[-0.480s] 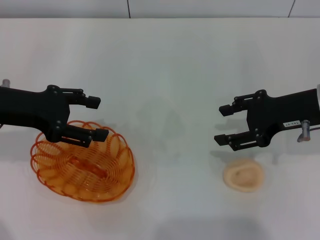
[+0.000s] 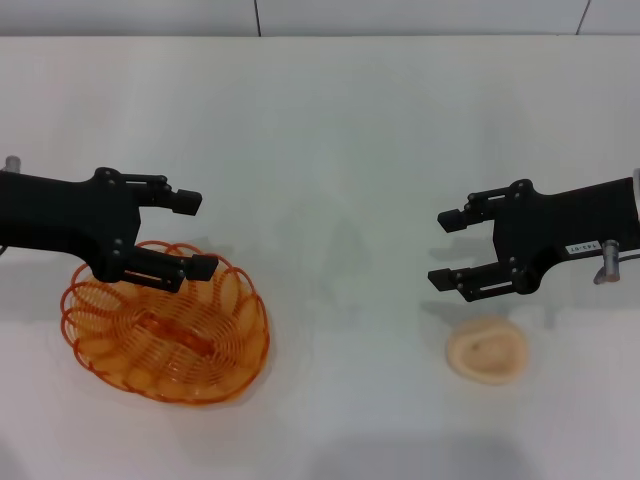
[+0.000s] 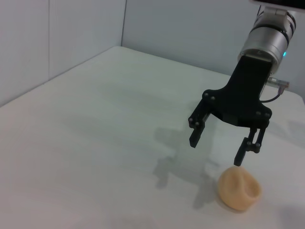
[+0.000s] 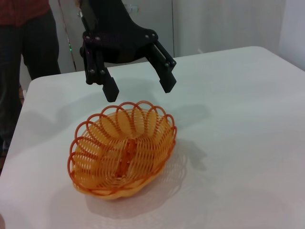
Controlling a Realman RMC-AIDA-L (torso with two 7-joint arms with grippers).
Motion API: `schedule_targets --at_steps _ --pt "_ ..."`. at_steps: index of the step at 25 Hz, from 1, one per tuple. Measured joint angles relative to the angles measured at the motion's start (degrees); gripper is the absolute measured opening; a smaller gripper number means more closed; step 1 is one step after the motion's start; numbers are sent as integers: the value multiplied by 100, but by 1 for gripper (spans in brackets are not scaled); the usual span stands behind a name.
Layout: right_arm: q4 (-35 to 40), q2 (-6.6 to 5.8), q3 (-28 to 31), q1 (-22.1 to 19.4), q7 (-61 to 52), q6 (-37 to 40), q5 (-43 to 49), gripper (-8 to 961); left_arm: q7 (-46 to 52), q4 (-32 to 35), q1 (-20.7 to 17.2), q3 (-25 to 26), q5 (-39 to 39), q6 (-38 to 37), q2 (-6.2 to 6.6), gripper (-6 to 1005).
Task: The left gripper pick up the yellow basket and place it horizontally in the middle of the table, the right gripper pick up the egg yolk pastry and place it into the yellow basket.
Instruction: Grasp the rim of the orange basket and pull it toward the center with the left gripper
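Left pincer (image 2: pixel 193 234) released, fingers spread wide, hanging just above the far rim of the yellow basket (image 2: pixel 165 325), no contact visible in the right wrist view, where the same left pincer (image 4: pixel 138 82) hovers over the yellow basket (image 4: pixel 121 148). Basket resting upright on the white surface (image 2: pixel 340 150), on the robot's left side and toward the near edge, nothing inside. Right pincer (image 2: pixel 446 250) also released, both fingers apart and holding nothing, placed above and slightly behind the egg yolk pastry (image 2: pixel 487 351). In the left wrist view, one fingertip of the right pincer (image 3: pixel 217 150) just over the top of the egg yolk pastry (image 3: pixel 239 187), touching or not impossible to tell. Pastry lying on the surface at the robot's right, well apart from the basket
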State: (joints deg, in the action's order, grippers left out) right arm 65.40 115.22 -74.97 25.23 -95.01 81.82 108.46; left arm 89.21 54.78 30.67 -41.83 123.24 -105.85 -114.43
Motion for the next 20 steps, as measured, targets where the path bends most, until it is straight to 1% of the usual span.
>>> schedule_targets --at_steps 7,10,13,15,18,19,20 --pt "2 0 2 -3 -7 5 0 705 212 41 34 0 -3 4 16 862" --pt "22 4 11 -9 -10 16 -4 705 618 115 102 -12 56 -3 98 860" --pt "23 8 5 -6 -11 14 -10 705 1102 362 143 -13 182 -25 134 858" --pt "22 9 7 -6 -13 14 -13 705 1424 582 168 -16 321 -37 136 857" --pt "27 9 11 -4 -14 10 -28 705 1974 806 296 -28 792 -94 137 856" --pt "30 9 14 -4 -15 9 -35 705 2322 831 443 -33 1180 -192 142 855" --pt "33 9 21 -3 -15 10 -41 705 2510 836 523 -35 1380 -249 154 854"
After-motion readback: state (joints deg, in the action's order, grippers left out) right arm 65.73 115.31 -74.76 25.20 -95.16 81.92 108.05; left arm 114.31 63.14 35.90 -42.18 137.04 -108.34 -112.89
